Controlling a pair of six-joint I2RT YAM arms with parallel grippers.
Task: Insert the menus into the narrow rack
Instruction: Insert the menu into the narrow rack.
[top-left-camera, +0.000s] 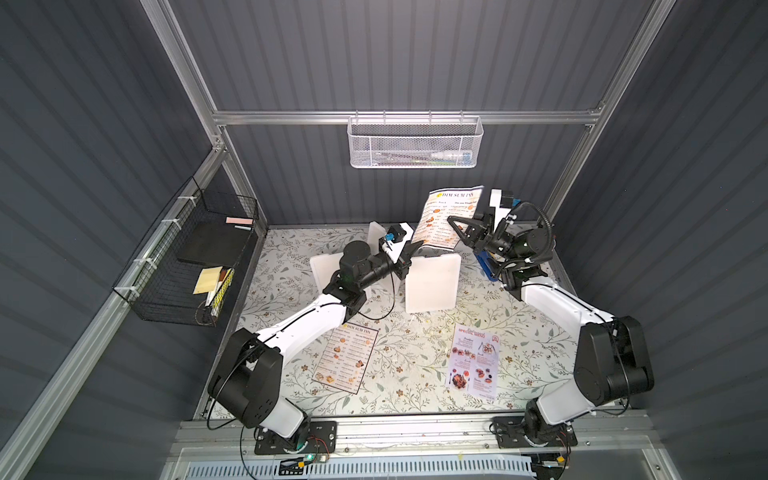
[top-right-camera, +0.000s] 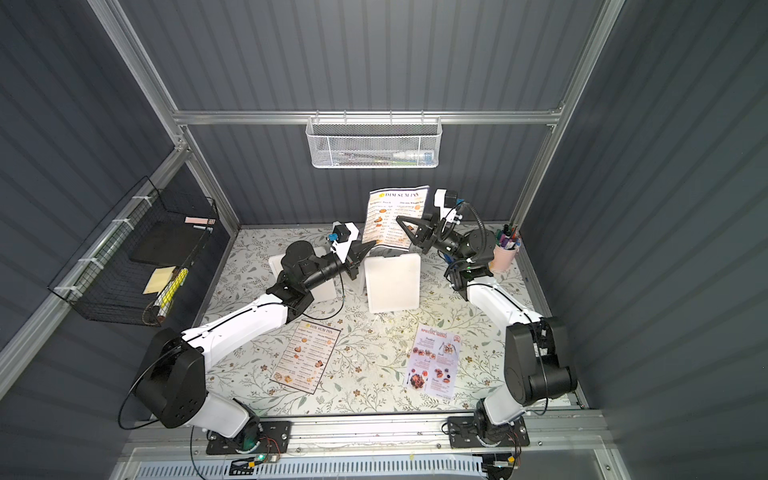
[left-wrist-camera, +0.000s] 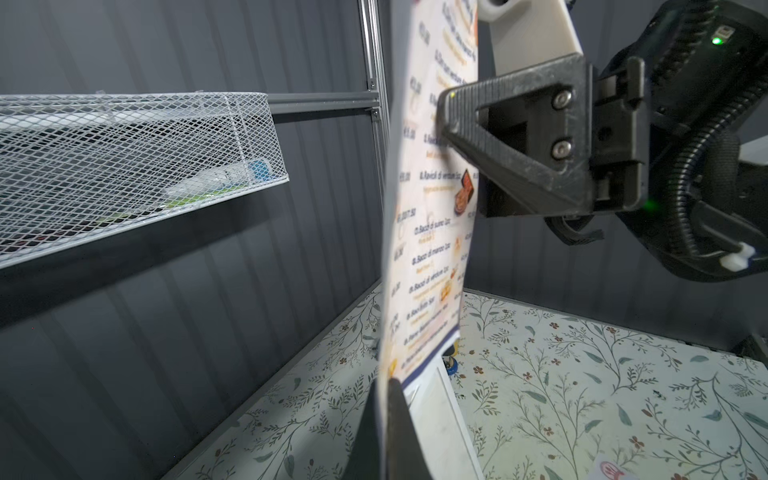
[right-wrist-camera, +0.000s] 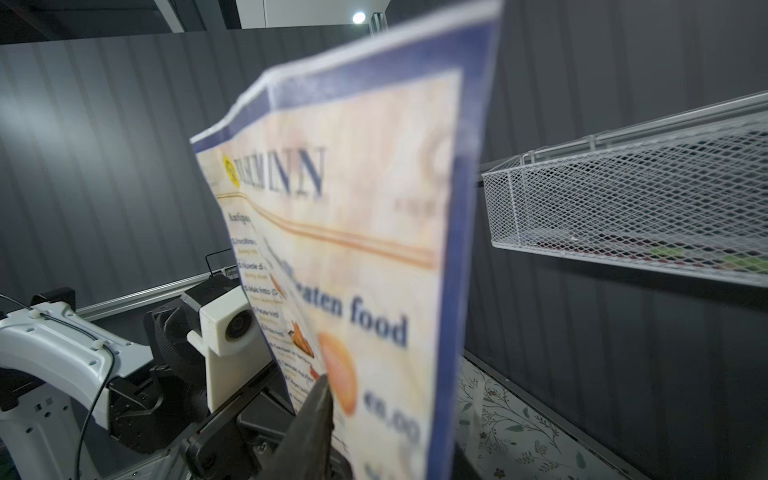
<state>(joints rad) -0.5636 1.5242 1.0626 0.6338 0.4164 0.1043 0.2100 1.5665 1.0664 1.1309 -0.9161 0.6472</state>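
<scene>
"Over the far end of the counter (top-left-camera: 407, 357), what is that sheet doing in the air?" the desk asks.

"That is the raised menu (top-left-camera: 436, 216), a DIM SUM INN sheet held upright between the two arms. It is below and in front of the white mesh rack (top-left-camera: 415, 137) on the back rail (top-left-camera: 291, 118). Both top views show it clear of the rack."

"Who has hold of it?"

"The left jaws are shut tight on its lower corner. The left wrist view shows the paper rising straight out of the pinch. The right jaws sit at the opposite side edge, about halfway up, with one finger (left-wrist-camera: 461, 124) against the print. Whether they grip it or only steady it, I cannot tell."

"So how much of the job is done?"

"None, by the look of things. No menu shows in the rack, only a few small items (top-left-camera: 451, 156) low inside it. The flat menu (top-left-camera: 347, 357), also DIM SUM INN, lies on the near counter on the robot's left. The lavender menu (top-left-camera: 473, 365) lies flat well apart from it, on the robot's right. The blank white holders (top-left-camera: 432, 286) sit mid-counter, touching neither of the flat sheets."

"And what is left?"

"As I judge it, everything that counts. This sheet has to go up and over the rim and slide down into the narrow opening. Then two more must be lifted off the flat and follow it."
</scene>
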